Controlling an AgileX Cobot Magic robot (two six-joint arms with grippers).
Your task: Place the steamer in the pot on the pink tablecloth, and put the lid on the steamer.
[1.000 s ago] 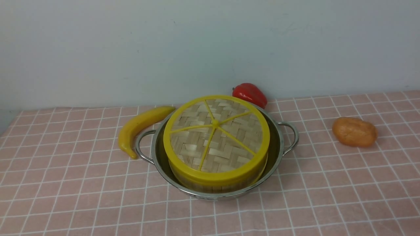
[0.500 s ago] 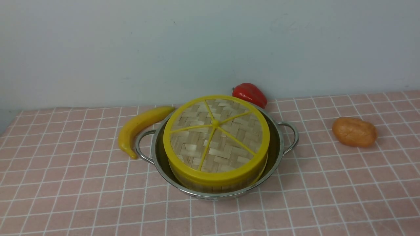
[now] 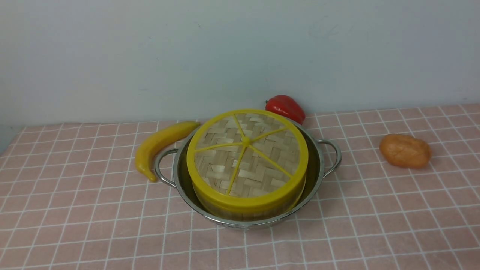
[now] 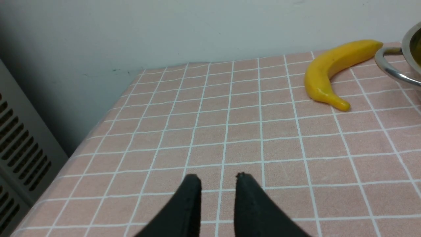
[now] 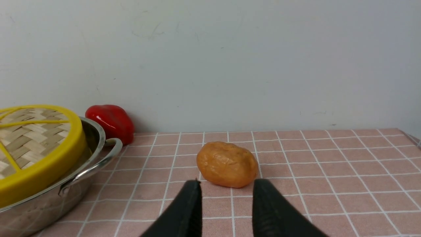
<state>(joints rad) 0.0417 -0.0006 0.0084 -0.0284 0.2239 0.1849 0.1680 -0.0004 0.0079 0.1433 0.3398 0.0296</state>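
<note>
Nearest, in the left wrist view, the left gripper point(image 4: 217, 179) hangs over bare cloth point(image 4: 230, 131) with its jaws a narrow gap apart and nothing between them. In the right wrist view, the right gripper point(image 5: 227, 184) has its jaws parted somewhat wider, also empty, above the cloth just short of a brown potato point(image 5: 227, 164). Neither arm shows in the front view.

The pink cloth with its white grid covers the bench point(image 3: 75, 210). Near its middle sits the pot point(image 3: 318, 176), shiny steel, with a looped wire handle at each side. The steamer point(image 3: 247, 213) stands inside the pot; only a strip of its bamboo wall shows below the lid. The lid point(image 3: 245, 157) rests on top of the steamer, covering it fully, its yellow rim a little higher at the far side, five yellow spokes meeting at the hub. The steamer sits toward the near wall of the pot, leaving a gap at the far side and left.

Left of the pot lies a banana point(image 3: 161, 146), its far end just beside the pot's rim, its near tip close to the left handle. To the right, well apart from the pot, lies the potato. Farthest back, behind the pot's right rim and near the wall point(image 3: 150, 56), is a red pepper point(image 3: 287, 108).
</note>
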